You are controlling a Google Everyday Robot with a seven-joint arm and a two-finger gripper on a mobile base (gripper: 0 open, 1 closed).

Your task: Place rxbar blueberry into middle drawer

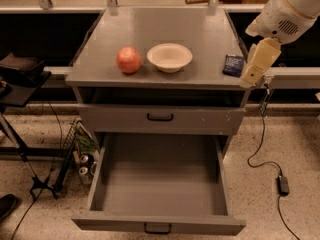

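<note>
The rxbar blueberry [233, 65] is a small dark blue wrapper lying flat near the right edge of the grey cabinet top [150, 29]. My gripper [251, 74] hangs down from the pale arm at the upper right. It is just right of the bar, at the cabinet's right front corner, and holds nothing that I can see. The middle drawer [200, 225] is pulled wide open below, with nothing inside, and its black handle is at the front.
A red-orange apple [129, 59] and a white bowl [169, 57] sit side by side on the cabinet top. The shallower upper drawer [160, 118] is closed. A black cable and adapter [283, 184] lie on the floor to the right. A stand with cans [82, 164] is to the left.
</note>
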